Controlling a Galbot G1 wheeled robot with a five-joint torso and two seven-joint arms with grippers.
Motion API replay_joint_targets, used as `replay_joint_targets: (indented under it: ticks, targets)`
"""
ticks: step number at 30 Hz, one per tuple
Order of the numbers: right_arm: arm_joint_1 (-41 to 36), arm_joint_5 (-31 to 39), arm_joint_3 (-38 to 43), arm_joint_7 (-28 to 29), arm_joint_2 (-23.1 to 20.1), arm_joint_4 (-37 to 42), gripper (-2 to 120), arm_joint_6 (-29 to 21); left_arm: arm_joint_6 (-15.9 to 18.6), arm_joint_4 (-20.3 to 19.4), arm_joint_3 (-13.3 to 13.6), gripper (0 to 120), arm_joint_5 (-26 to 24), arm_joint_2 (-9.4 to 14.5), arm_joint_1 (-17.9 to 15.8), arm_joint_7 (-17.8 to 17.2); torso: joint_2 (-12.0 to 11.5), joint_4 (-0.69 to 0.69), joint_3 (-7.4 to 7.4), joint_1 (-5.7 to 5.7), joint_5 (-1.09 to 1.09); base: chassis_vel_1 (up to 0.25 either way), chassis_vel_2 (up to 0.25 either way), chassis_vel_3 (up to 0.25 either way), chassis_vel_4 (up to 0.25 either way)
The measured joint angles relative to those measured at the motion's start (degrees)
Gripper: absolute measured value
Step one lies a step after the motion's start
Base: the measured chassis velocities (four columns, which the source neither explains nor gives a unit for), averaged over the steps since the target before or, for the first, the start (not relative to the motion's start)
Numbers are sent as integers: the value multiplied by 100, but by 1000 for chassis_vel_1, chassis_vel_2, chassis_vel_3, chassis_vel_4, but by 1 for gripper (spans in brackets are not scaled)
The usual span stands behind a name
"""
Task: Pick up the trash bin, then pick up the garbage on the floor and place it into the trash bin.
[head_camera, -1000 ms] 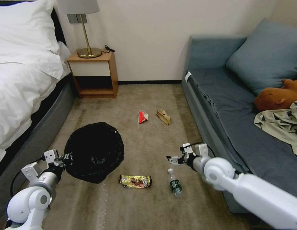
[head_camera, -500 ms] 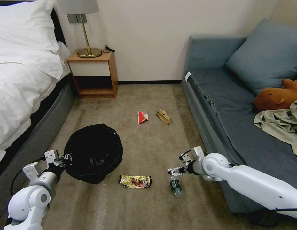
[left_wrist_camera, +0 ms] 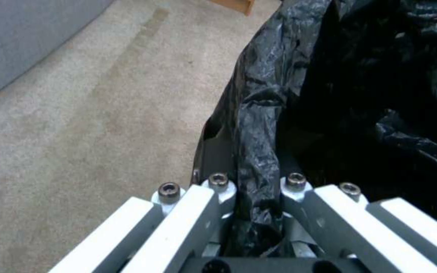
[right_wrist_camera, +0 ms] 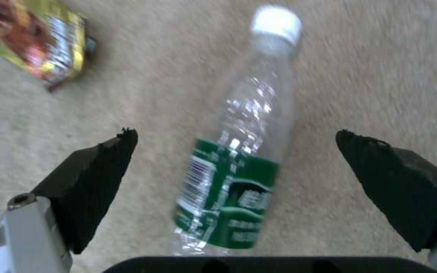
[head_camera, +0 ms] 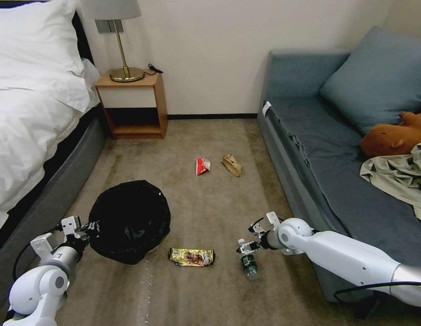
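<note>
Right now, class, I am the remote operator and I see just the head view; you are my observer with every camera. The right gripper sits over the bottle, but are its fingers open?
Observer: Yes. In the right wrist view the right gripper is open, its fingers standing on either side of the bottle, clear of it.
Operator: Which way does the bottle lie between them?
Observer: It lies lengthwise between the fingers, white cap pointing away from the wrist.
Operator: Is the left gripper really holding the trash bin?
Observer: The left wrist view shows the left gripper shut on the trash bin, pinching the bag-covered rim.
</note>
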Motion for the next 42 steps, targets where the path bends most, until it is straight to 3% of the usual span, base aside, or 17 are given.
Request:
replay_joint_targets:
  ticks: [19, 33, 42]
  targets:
    - [-182, -814, 9, -543, 423, -1230, 100, 307, -7, -24, -91, 4, -72, 58, 14, 14, 0, 1, 0, 0, 0, 0, 0, 0, 0]
    - [-147, -1219, -53, -891, 464, -1421, 100, 469, -22, 30, -97, 4, -74, 57, -16, 26, 1, 0, 0, 0, 0, 0, 0, 0, 0]
    - [-127, -1444, -108, -1024, 568, -1598, 76, 573, -40, 42, -129, 4, -90, 57, 14, 53, 2, -4, -2, -1, -11, 0, 0, 0, 0]
